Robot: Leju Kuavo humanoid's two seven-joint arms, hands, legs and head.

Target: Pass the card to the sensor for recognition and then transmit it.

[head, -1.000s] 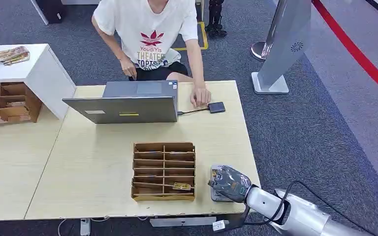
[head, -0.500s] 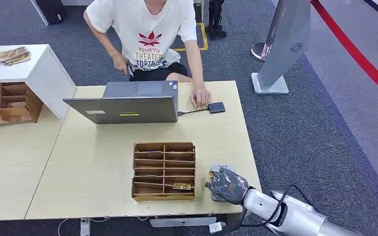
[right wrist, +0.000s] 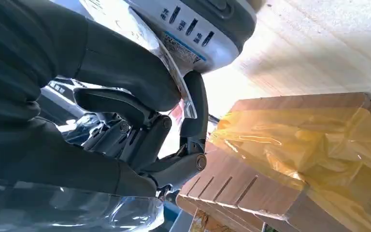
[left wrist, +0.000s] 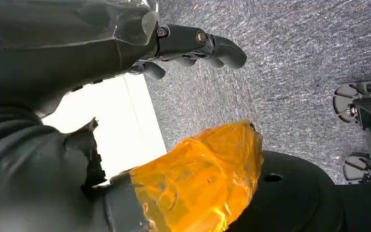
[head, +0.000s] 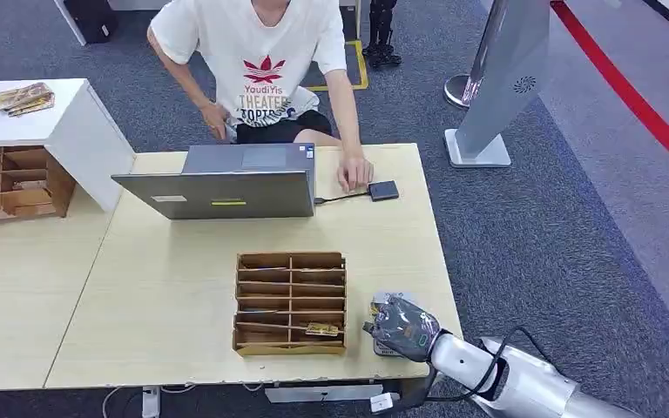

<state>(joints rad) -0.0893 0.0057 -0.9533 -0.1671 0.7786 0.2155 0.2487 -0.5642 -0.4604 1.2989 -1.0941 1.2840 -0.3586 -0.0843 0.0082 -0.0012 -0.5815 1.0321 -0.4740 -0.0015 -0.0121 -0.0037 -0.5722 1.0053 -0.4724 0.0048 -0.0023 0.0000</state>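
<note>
My right hand (head: 403,328) hovers over the grey sensor (head: 380,302) at the table's front right corner and covers most of it. In the right wrist view the thumb and fingers (right wrist: 140,82) pinch a glossy card in a clear sleeve (right wrist: 179,93), held just beside the sensor's grey housing (right wrist: 200,24) with its row of labels. My left hand (left wrist: 188,43) hangs over grey carpet, its fingers apart and holding nothing.
A wooden slotted box (head: 289,302) stands just left of the sensor, with a small card (head: 322,329) in a front slot. A laptop (head: 226,185) and a small black device (head: 383,190) sit at the far edge, where a seated person rests a hand (head: 354,171). A grey kiosk (head: 505,78) stands on the floor.
My right hand has stayed over the sensor. The person's other arm has shifted slightly at their waist.
</note>
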